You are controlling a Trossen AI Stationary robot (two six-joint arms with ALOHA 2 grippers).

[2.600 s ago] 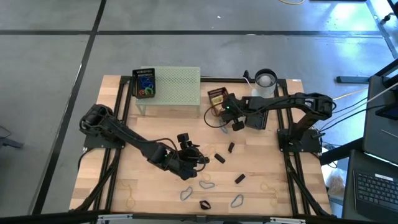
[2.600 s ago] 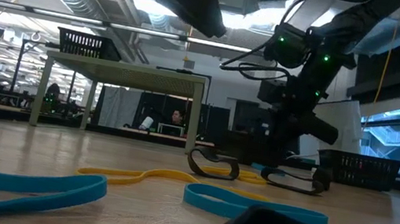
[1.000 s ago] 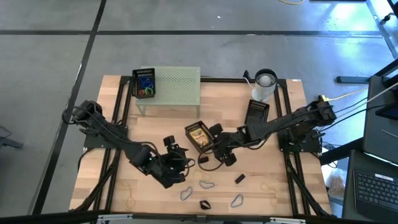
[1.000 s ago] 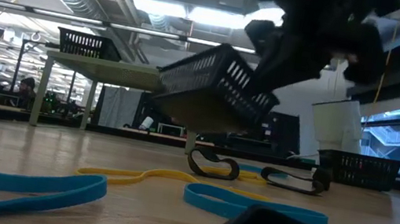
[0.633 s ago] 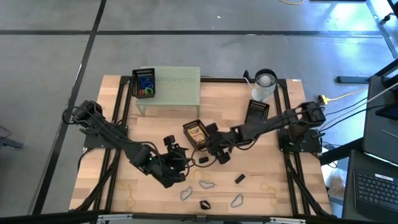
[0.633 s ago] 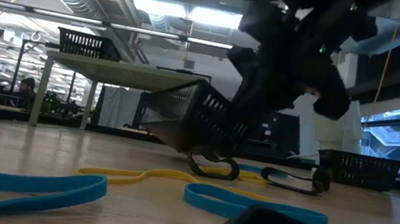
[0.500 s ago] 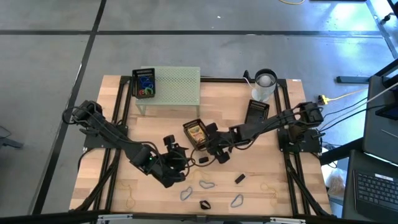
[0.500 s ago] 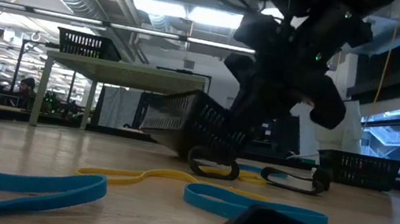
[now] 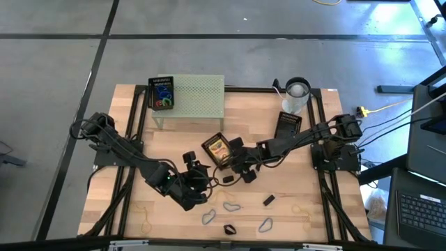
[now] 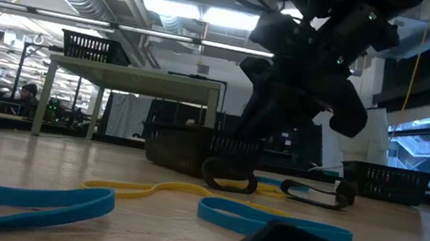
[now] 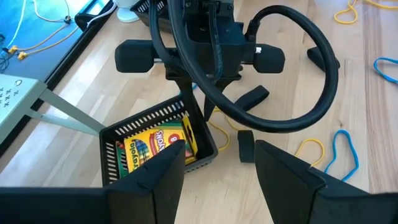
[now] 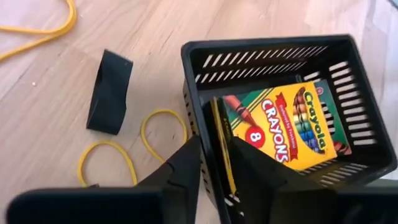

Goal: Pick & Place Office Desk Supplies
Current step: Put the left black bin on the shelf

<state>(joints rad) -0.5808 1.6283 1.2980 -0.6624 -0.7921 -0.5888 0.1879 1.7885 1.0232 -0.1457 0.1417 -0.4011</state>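
Observation:
A black slotted basket (image 9: pixel 217 148) stands flat on the table at its middle, with an upright and a lying yellow-green crayon box (image 12: pixel 286 127) inside. My right gripper (image 12: pixel 214 146) comes at it from the table's right, open a little, one finger outside the basket's wall and one inside. My left gripper (image 11: pixel 217 152) hovers open just near and left of the basket (image 11: pixel 155 146), pointing at it, with nothing between its fingers (image 9: pixel 202 176). My right gripper straddles the basket's wall (image 12: pixel 207 134) on the side facing the arm, slanting down from the table's right. A narrow gap shows beside the wall; I cannot tell whether a finger touches it. The basket rests level on its own bottom (image 10: pixel 192 161).
A pale green perforated stand (image 9: pixel 196 96) at the back bears a second black basket (image 9: pixel 162 93) with coloured loops. A white cup (image 9: pixel 297 90) and another basket (image 9: pixel 287 124) stand at back right. Black clips (image 9: pixel 268 200) and rubber bands (image 9: pixel 148 224) lie near the front.
My right gripper has come toward the table's front and a little toward the table's left with the crayon basket. The basket was lifted and tipped a second ago; its low corner met the table, and now it lies level on the table.

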